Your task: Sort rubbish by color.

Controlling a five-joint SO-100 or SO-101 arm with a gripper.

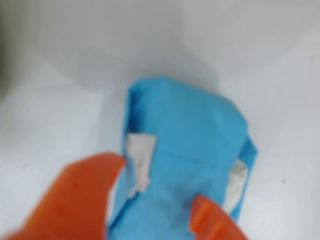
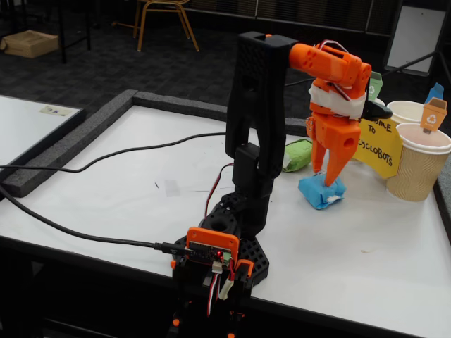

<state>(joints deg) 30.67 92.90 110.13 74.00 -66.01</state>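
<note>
Reaching down over the far side of the white table [image 2: 127, 190], the arm had its gripper [image 2: 330, 180] set on the blue wad [image 2: 321, 191], which lay on the tabletop just in front of the yellow sign [image 2: 380, 148]. In the wrist view the wad [image 1: 185, 165] filled the middle of the picture with bits of white tape [image 1: 140, 160] showing on it, and the two orange fingers stood apart, one [image 1: 75, 200] at its left side and the other [image 1: 215, 220] low on its right. Whether they were already pressing the paper could not be told; the gripper [image 1: 155, 210] read as spread around the wad rather than clamped. That straddling placement was probably meant to let the jaws close across the wad's narrower width.

The green wad [image 2: 297, 155] lay behind the arm's black upright, partly hidden, close to the blue one but apart from it. No orange wad could be seen.

Two beige paper cups stood at the right edge: the nearer cup [image 2: 419, 163] bore a small orange recycling tag [image 2: 434, 113], and the farther cup [image 2: 406, 113] stood behind it, with a blue tag [image 2: 435, 92] rising near it. From this angle, nothing could be seen inside either cup, so their contents could not be judged
</note>
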